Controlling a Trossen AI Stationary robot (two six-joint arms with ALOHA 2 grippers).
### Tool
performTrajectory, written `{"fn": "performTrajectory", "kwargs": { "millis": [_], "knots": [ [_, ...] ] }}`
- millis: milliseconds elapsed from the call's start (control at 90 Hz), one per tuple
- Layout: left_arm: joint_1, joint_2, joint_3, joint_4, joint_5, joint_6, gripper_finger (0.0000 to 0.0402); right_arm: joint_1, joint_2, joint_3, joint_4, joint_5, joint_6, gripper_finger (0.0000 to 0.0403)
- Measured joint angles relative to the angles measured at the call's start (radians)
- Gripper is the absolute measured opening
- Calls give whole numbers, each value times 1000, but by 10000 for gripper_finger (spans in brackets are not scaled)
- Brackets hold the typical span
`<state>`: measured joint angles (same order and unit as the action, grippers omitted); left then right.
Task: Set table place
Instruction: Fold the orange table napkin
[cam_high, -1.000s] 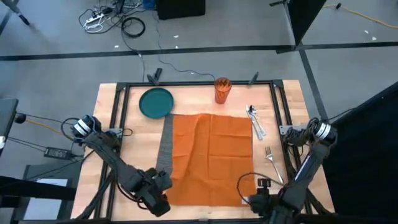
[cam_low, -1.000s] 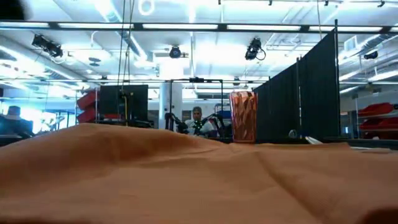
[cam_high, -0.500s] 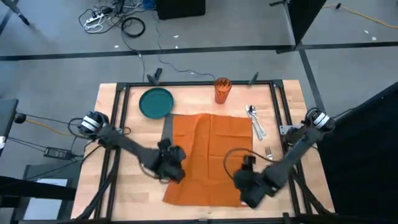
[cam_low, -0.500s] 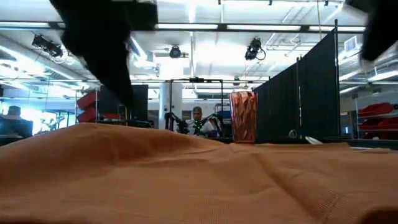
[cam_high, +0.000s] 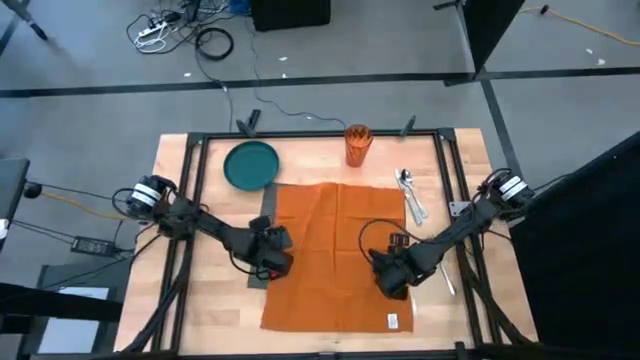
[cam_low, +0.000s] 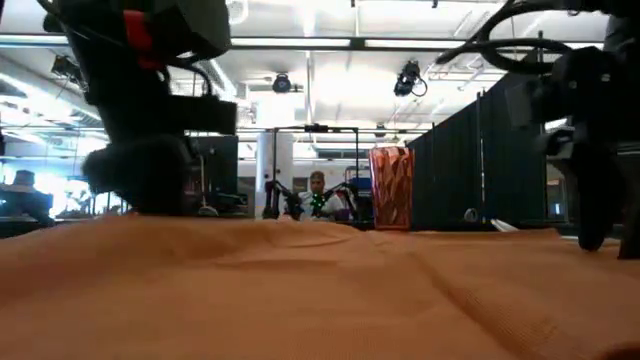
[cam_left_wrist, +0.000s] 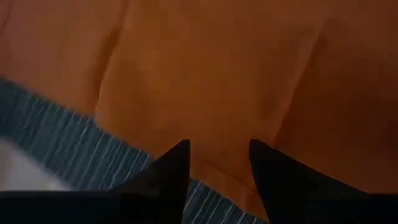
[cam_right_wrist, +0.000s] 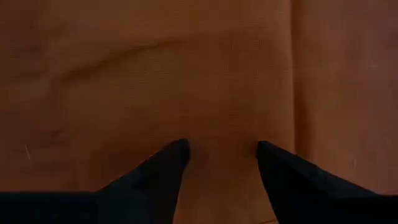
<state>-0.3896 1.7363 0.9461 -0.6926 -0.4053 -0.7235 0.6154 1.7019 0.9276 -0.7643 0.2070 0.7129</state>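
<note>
High view shows the counter (cam_high: 170, 300), a light wood top in a black frame, with most of its middle taken up by an orange cloth napkin (cam_high: 340, 240) spread flat. That napkin lies over the dark grey ribbed placemat (cam_high: 262, 222), so only a thin strip of the mat peeks out along the napkin's left side; I'd judge the cloth has to come off before the place can be laid properly.

Both arms reach in over the napkin, which fits that reading. The left claw (cam_high: 272, 252) sits at the napkin's left border, right where cloth meets mat, and its wrist camera shows the two fingers parted, pointing down at the orange edge with nothing between them. The right claw (cam_high: 392, 275) hangs over the right half of the cloth, toward the counter's near edge, fingers likewise spread and empty. Each looks poised to pinch its own side so the cloth lifts evenly.

The rest waits out of the way: a teal plate (cam_high: 250, 165) toward the far left corner, an orange tumbler (cam_high: 357, 144) at the far edge, spoons (cam_high: 409, 192) and a fork (cam_high: 443, 270) along the right edge.
</note>
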Motion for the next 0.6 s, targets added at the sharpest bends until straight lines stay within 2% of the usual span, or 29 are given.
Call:
{"fn": "performTrajectory", "kwargs": {
  "millis": [211,356,600],
  "knots": [
    [-29,0,32,-163,40,-77,151,28,-14,5,-19,2,-7,183],
    [-31,-11,128,-171,50,-12,151,9,-69,28,-27,-4,-30,184],
    [-30,-11,249,-154,64,132,151,-23,-207,38,-29,68,-108,213]
  ]
}}
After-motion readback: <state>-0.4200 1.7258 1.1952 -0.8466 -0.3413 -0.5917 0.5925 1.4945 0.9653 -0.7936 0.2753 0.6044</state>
